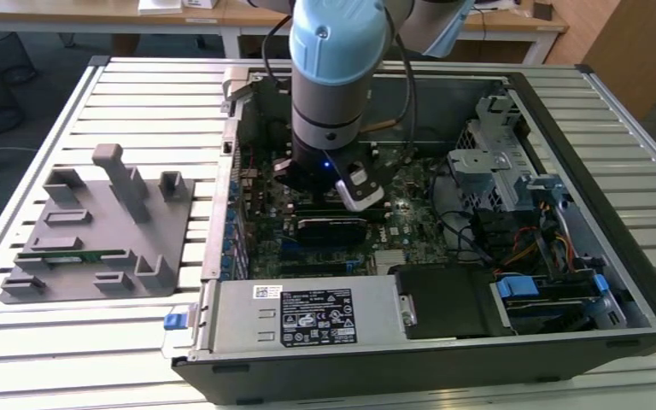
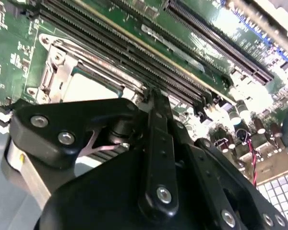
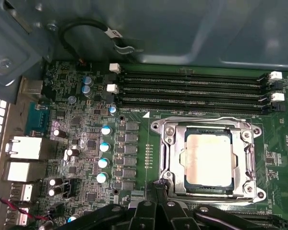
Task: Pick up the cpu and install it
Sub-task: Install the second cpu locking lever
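The end effector (image 1: pixel 357 198) hangs low inside the open computer case (image 1: pixel 556 213), right over the green board (image 3: pixel 86 158). Its fingers are shut, and I see nothing held in them. In the first wrist view the black finger links (image 3: pixel 158 211) sit at the near edge of the socket frame (image 3: pixel 209 160). The cpu (image 3: pixel 207 159) is just beyond them. It lies flat in the socket with its pale shiny top facing up, and the metal frame goes all around it. It looks like it is already in its place, so I think the step now is to seat it well. To do that well, the arm should stay straight up over the chip, push gently and not slide sideways, so the tiny pins under it do not bend. The chip is almost square, so it has no clear long side. Its edges run in line with the frame and with the long black memory slots (image 3: pixel 192 88) that lie just past the socket. Farther out, beside the case, a grey holder tray (image 1: pixel 89 231) rests on the slatted worktop (image 1: pixel 134 85) with a thin green memory stick (image 1: pixel 72 254) in it.
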`<state>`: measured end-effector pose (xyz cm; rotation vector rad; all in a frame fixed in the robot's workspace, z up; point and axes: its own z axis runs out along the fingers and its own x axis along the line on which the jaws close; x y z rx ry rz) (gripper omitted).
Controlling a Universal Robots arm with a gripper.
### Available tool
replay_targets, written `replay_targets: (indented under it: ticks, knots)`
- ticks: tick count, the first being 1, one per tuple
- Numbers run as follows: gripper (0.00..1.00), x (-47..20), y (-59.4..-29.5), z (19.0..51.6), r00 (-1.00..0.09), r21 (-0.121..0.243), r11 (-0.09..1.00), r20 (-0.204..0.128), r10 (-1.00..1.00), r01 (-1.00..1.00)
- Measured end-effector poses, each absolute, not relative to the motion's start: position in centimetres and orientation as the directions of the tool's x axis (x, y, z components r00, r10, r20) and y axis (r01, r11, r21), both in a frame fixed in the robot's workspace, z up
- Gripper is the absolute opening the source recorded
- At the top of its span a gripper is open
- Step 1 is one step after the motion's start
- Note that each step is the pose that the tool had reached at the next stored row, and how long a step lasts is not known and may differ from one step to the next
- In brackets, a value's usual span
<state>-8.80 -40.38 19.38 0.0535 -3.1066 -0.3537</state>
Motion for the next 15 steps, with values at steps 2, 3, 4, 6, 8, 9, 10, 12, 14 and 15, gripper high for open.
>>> replay_targets:
  ticks: [2, 3, 4, 6, 8, 9, 10, 12, 14, 15]
  knots:
    - [0.11, -8.84, -40.39, 19.33, -0.999, 0.230, 0.973, 0.010, -0.036, -0.032]
    - [0.11, -8.87, -40.38, 19.29, -0.999, 0.233, 0.972, 0.010, -0.036, -0.032]
    - [0.11, -8.90, -40.38, 19.27, -0.999, 0.236, 0.971, 0.010, -0.036, -0.032]
    - [0.11, -8.94, -40.38, 19.23, -0.999, 0.240, 0.970, 0.010, -0.036, -0.032]
    - [0.11, -8.95, -40.37, 19.22, -0.999, 0.243, 0.970, 0.010, -0.036, -0.032]
    - [0.11, -8.95, -40.38, 19.23, -0.999, 0.243, 0.969, 0.010, -0.036, -0.032]
    - [0.11, -8.95, -40.38, 19.22, -0.999, 0.244, 0.969, 0.010, -0.036, -0.032]
    - [0.11, -8.95, -40.38, 19.23, -0.999, 0.244, 0.969, 0.010, -0.036, -0.032]
    - [0.11, -8.95, -40.38, 19.22, -0.999, 0.244, 0.969, 0.010, -0.036, -0.032]
    - [0.11, -8.95, -40.37, 19.22, -0.999, 0.244, 0.969, 0.010, -0.036, -0.032]
